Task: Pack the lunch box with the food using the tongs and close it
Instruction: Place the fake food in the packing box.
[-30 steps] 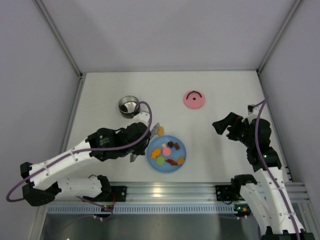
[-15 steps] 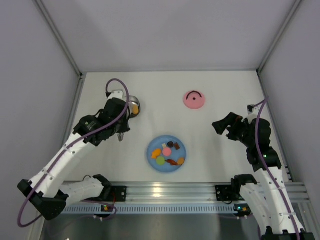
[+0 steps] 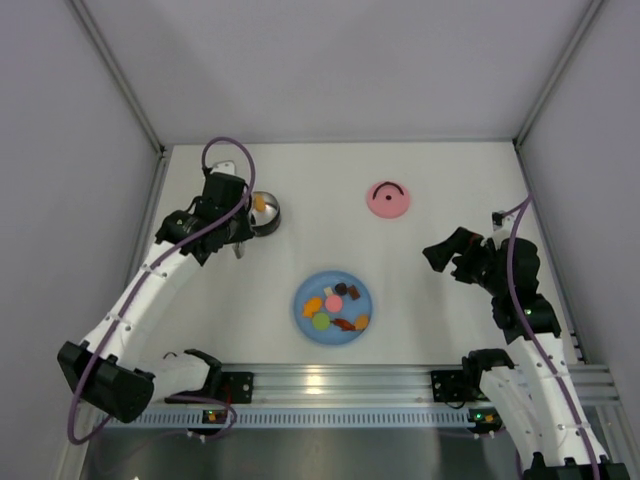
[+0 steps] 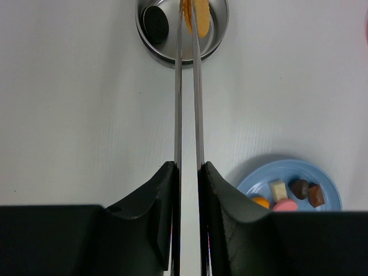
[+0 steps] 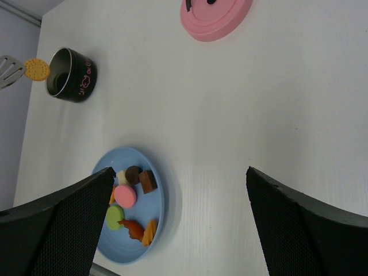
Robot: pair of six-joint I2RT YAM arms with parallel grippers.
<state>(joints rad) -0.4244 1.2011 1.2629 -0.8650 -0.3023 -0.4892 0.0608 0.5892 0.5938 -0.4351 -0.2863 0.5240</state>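
My left gripper (image 3: 238,228) (image 4: 188,168) is shut on the silver tongs (image 4: 178,103), which reach forward to the lunch box (image 3: 268,219) (image 4: 167,57) (image 5: 72,77). The tong tips pinch a round orange food piece (image 4: 202,14) (image 5: 37,69) (image 3: 260,203) over the box's opening. A black food piece (image 4: 156,23) lies inside the box. Several more food pieces sit on the blue plate (image 3: 345,328) (image 5: 123,244). The pink lid (image 3: 388,198) (image 5: 215,14) lies at the back right. My right gripper (image 3: 440,250) (image 5: 179,172) hangs open and empty, right of the plate.
Grey walls enclose the table on the left, back and right. The lunch box stands near the left wall. An aluminium rail (image 3: 340,385) with both arm bases runs along the near edge.
The left arm has swung the tongs with the orange piece from the plate's left edge back and left to over the lunch box. The right arm has barely moved.
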